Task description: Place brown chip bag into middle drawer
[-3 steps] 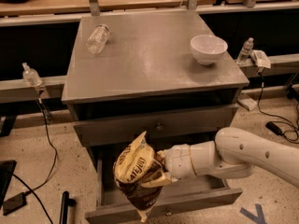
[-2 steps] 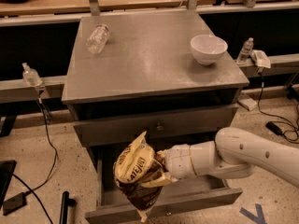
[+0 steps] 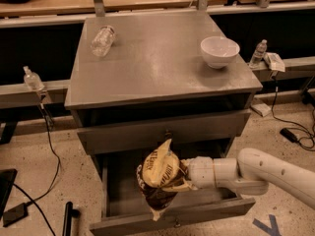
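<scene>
Hand: the hand point(image 3: 183, 177) pinched the brown chip bag point(image 3: 158, 177) from its right side.
Bag: it hung upright in the air over the front part of the pulled-out middle drawer point(image 3: 123, 191), its lower end near the front panel, not yet inside.
Good move: we judged it best to carry the bag a little inward, lower it to the floor of the drawer, and only then let go.
Risk: the bag could catch on the upper drawer front point(image 3: 147, 134).

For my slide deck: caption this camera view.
The pincer holds the brown chip bag above the open middle drawer, white bowl on cabinet top.
</scene>
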Tool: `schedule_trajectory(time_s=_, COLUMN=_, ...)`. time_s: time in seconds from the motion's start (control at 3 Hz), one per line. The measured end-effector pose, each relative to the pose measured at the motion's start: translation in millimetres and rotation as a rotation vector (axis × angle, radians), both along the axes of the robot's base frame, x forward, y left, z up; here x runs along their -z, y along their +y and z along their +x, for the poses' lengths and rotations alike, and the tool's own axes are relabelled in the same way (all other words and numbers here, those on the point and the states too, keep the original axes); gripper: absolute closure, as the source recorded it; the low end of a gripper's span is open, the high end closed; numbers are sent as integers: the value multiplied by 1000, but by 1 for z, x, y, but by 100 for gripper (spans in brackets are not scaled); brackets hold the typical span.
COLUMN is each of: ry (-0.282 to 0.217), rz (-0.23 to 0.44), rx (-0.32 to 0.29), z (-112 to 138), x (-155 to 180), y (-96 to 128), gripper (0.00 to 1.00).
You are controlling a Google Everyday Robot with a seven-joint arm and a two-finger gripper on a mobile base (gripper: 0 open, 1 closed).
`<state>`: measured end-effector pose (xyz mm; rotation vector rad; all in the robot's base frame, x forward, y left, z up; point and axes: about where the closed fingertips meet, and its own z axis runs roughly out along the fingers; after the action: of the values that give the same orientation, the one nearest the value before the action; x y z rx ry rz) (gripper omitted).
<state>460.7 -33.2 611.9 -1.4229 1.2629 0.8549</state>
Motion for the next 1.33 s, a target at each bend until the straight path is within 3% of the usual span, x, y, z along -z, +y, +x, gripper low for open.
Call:
schedule_trajectory(time_s=0.33, ry=-16, rz=42, rx=21, z=8, x=19, y=-14, gripper=100)
schedule_trajectory(time_s=0.67, ry=-8, rz=95, rx=63, z=16, x=34, y=-25, gripper=84)
schedule_trajectory(time_s=1.33, ry=69, rz=185, rx=229, z=26, x=57, y=-48, gripper=21)
